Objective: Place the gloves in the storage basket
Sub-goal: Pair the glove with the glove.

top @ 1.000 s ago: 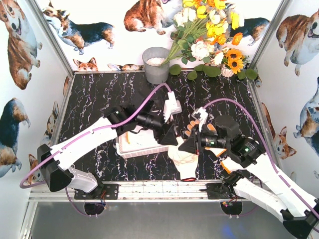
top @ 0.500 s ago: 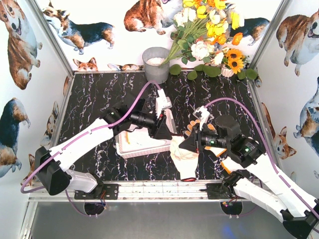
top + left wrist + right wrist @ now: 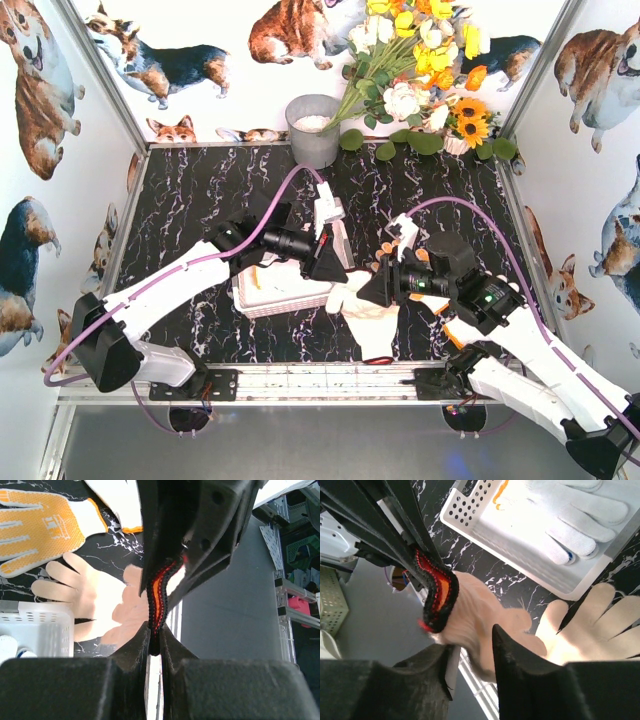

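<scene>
The left jaws close narrow on the black-and-red cuff (image 3: 157, 595) of one cream glove (image 3: 480, 617), with the right jaws partly open at the glove, over the worktop (image 3: 200, 200). Just beside both jaws sits the basket (image 3: 470, 517), a white glove (image 3: 560, 520) lying inside.

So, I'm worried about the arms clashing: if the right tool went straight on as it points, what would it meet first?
The cream glove with the black-and-red cuff, which sits between the fingers of the right tool. Just beyond, probably the left tool at that cuff, though depth is unclear.
</scene>
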You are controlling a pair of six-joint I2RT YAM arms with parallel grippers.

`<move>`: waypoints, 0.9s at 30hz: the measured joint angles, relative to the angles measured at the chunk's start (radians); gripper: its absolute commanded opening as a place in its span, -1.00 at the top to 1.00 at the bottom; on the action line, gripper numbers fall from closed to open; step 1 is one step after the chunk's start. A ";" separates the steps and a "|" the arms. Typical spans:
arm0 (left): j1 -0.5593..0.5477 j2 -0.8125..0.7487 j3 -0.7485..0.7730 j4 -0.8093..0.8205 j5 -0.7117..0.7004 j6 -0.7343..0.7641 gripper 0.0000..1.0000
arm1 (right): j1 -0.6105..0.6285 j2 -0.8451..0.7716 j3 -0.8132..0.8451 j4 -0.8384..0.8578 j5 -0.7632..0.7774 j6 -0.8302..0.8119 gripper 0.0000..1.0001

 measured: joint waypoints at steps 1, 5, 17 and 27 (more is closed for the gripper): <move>0.000 0.000 -0.002 0.007 0.000 -0.003 1.00 | -0.001 0.001 0.000 0.000 0.000 0.004 -0.03; 0.000 0.000 -0.003 0.027 0.001 -0.013 1.00 | -0.001 0.001 0.001 0.001 0.000 -0.003 -0.27; -0.034 0.043 0.030 0.005 0.004 -0.014 1.00 | -0.001 0.029 0.086 -0.005 0.023 -0.080 -0.23; -0.040 0.078 0.080 -0.027 0.003 0.004 1.00 | -0.001 0.079 0.108 -0.050 -0.011 -0.149 0.22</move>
